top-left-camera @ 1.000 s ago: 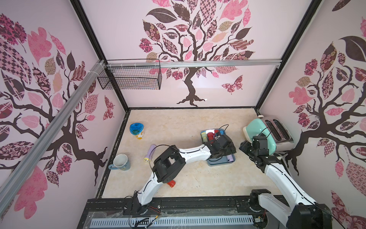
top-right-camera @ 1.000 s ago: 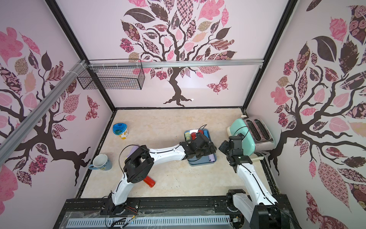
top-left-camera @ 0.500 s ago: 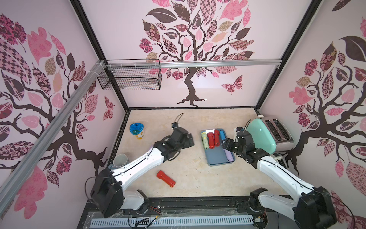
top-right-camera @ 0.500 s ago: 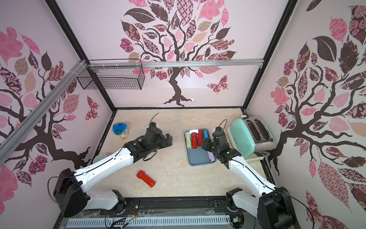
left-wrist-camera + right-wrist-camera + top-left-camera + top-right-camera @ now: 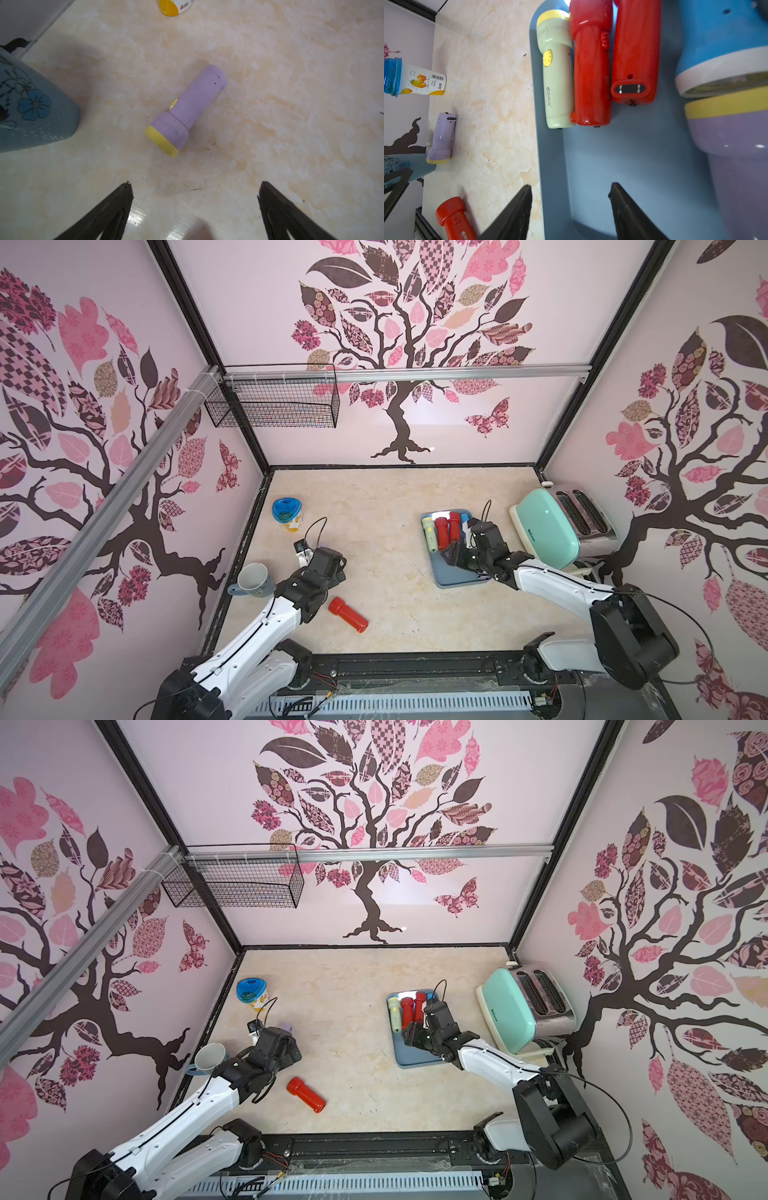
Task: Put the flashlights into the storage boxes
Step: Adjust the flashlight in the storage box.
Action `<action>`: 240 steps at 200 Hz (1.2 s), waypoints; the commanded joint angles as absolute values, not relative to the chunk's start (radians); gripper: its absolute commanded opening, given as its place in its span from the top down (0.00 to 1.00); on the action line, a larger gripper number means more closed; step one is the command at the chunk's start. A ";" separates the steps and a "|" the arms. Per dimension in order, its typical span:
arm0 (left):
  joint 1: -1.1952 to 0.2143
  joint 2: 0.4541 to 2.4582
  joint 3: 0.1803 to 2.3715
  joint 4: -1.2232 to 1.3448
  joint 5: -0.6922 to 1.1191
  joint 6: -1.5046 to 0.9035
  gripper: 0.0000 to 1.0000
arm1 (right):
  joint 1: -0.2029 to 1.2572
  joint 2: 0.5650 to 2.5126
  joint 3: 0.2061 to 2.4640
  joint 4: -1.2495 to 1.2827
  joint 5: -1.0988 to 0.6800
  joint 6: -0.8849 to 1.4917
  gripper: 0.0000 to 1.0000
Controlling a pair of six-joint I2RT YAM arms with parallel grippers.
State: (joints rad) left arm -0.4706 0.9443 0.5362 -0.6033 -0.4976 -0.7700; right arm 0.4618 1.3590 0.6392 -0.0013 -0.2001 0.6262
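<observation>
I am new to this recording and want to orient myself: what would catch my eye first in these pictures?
The slate-blue tray, right of centre beside the mint-green toaster, already holds several bright flashlights. One red flashlight lies alone on the table near the front left, and a lilac flashlight lies just ahead of the open left gripper.

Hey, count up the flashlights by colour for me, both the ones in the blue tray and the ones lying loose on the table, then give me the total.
Red flashlights: 3
Lilac flashlights: 2
Pale green flashlight: 1
Blue-and-white flashlight: 1
Total: 7
</observation>
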 commanded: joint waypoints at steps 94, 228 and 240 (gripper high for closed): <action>-0.469 1.031 0.503 -0.502 -0.499 -0.684 0.02 | 0.460 1.630 0.807 0.054 -0.244 0.625 0.37; -0.469 0.928 0.466 -0.491 -0.491 -0.679 0.02 | 0.460 1.725 0.961 -0.025 -0.168 0.510 0.37; -0.469 0.921 0.459 -0.468 -0.452 -0.659 0.02 | 0.460 1.708 0.959 -0.039 -0.190 0.501 0.37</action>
State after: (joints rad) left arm -0.4709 0.9413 0.4889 -0.5072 -0.4885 -0.6872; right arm 0.4625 1.7134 0.9100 -0.0132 -0.2001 0.5510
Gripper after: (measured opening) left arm 0.977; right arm 0.630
